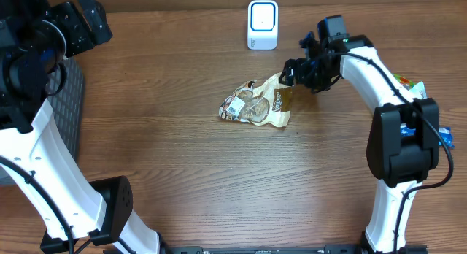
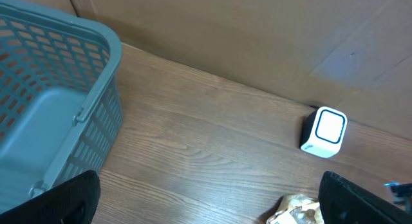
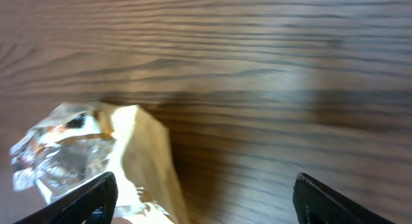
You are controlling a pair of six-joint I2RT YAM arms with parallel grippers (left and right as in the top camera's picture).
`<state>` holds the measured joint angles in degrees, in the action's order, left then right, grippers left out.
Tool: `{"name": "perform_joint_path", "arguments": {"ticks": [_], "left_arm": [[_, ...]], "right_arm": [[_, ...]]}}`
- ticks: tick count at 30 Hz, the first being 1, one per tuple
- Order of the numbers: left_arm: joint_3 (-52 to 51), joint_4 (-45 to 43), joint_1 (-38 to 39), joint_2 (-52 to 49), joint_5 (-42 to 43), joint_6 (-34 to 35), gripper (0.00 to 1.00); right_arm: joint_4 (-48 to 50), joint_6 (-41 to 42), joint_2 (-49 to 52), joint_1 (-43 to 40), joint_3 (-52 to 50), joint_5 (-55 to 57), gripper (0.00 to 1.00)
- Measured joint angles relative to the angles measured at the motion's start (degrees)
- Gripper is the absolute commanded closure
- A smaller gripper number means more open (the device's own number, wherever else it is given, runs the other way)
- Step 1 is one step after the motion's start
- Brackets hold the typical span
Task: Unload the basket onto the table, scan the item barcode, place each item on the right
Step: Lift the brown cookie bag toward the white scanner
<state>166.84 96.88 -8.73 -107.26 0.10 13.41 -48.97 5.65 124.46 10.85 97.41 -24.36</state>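
A crumpled snack bag is seen lying flat on the wooden desk, near its middle and in front of a small white scanner that stands upright at the far edge. The bag and the scanner are apart. A white label is carried on the end of the bag turned away from the right tool; its print is too small to be read.

The right tool is held low over the desk at the bag's other end. In the right wrist view its fingers are spread wide and nothing is pinched between them. The tan edge of the bag lies just beside one finger, and whether the two touch cannot be told.

The left tool is raised at the far left corner, well apart from the bag. Its fingers are spread wide too, with nothing between them. Beneath it a grey-blue mesh basket is seen standing at the desk's edge.
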Motion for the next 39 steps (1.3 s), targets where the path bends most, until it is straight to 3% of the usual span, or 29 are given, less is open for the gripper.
{"name": "perform_joint_path", "arguments": {"ticks": [8,12,13,16,18,31,39], "left_arm": [[0.0,0.0,0.0,0.0,0.0,0.0,0.00],[0.0,0.0,0.0,0.0,0.0,0.0,0.00],[0.0,0.0,0.0,0.0,0.0,0.0,0.00],[0.0,0.0,0.0,0.0,0.0,0.0,0.00],[0.0,0.0,0.0,0.0,0.0,0.0,0.00],[0.0,0.0,0.0,0.0,0.0,0.0,0.00],[0.0,0.0,0.0,0.0,0.0,0.0,0.00]], "right_arm": [[10.2,-0.2,0.0,5.2,-8.5,-4.3,0.13],[17.6,4.1,-0.2,7.6,-11.5,-5.5,0.24],[19.1,5.3,-0.3,8.3,-12.2,-5.4,0.34],[20.5,9.0,-0.5,9.7,-13.6,-3.5,0.84],[20.4,10.8,-0.5,10.3,-14.4,-2.3,0.96],[18.1,12.3,-2.3,9.6,-14.4,-2.3,0.96],[17.6,11.7,-25.9,8.6,-14.4,5.5,0.96]]}}
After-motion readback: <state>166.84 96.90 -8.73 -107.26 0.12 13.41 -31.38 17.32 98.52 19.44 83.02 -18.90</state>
